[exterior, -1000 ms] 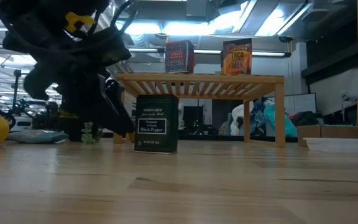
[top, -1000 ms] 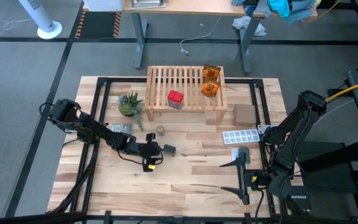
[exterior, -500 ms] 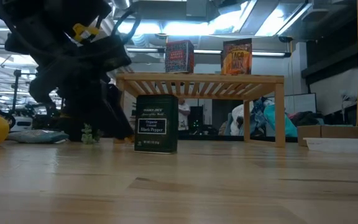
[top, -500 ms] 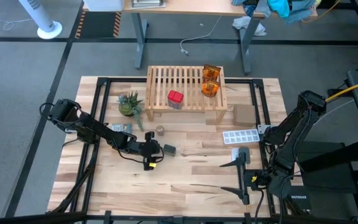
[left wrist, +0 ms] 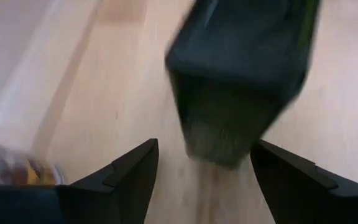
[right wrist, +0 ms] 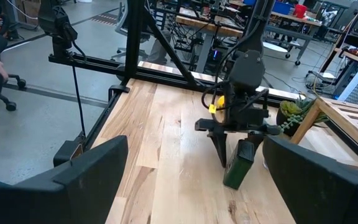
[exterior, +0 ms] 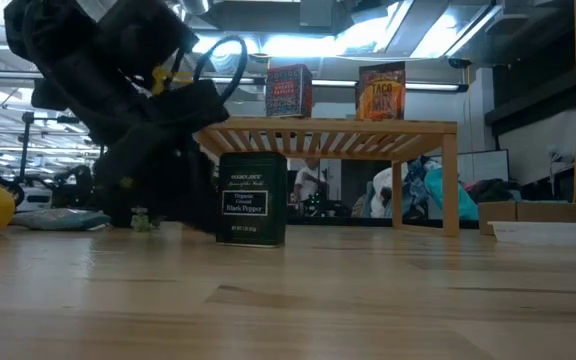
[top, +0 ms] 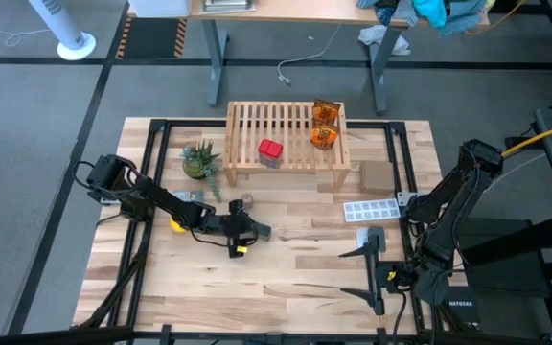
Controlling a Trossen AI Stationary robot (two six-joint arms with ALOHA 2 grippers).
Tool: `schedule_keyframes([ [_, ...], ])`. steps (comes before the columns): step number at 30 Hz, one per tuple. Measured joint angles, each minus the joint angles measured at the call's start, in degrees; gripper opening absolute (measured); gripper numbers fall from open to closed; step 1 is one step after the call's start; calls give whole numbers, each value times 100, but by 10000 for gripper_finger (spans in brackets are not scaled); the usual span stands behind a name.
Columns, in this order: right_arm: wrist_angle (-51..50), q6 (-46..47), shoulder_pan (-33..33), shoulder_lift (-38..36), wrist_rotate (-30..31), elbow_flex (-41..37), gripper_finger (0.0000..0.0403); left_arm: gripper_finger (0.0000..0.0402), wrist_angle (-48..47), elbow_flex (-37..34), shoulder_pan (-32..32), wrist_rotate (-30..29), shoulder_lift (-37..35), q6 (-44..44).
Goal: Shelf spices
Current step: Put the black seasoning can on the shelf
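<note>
So my left gripper [top: 253, 230] just slid in over the dark green pepper tin [exterior: 252, 198], and the jaws spread wider on the way. A second ago it sat a bit to the left of the tin; now the wrist view shows 1 finger on each side of the tin [left wrist: 241, 81], spread apart with bare wood between them and it, so nothing is grasped yet. The tin stands upright on the table [top: 295, 278], in front of the shelf [top: 290, 165] and well apart from it.

My read: this is the lineup before the grab, and next I need to drop a little and squeeze.

Already up on the shelf: the red tin [top: 270, 149] near the middle and 2 orange packets [top: 325, 125] toward the right end. The tiny clear jar [top: 247, 201] sits on the table just beyond my gripper, so that's 2 spices left to go.

My right gripper [top: 376, 271] is parked at the near right, jaws spread wide and empty.
</note>
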Motion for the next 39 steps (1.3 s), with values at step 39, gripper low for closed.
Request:
schedule_keyframes([
  [39, -10, 1, 0, 0, -105, 0, 380, 103, 1062, 99, -334, 30, -582, 893],
])
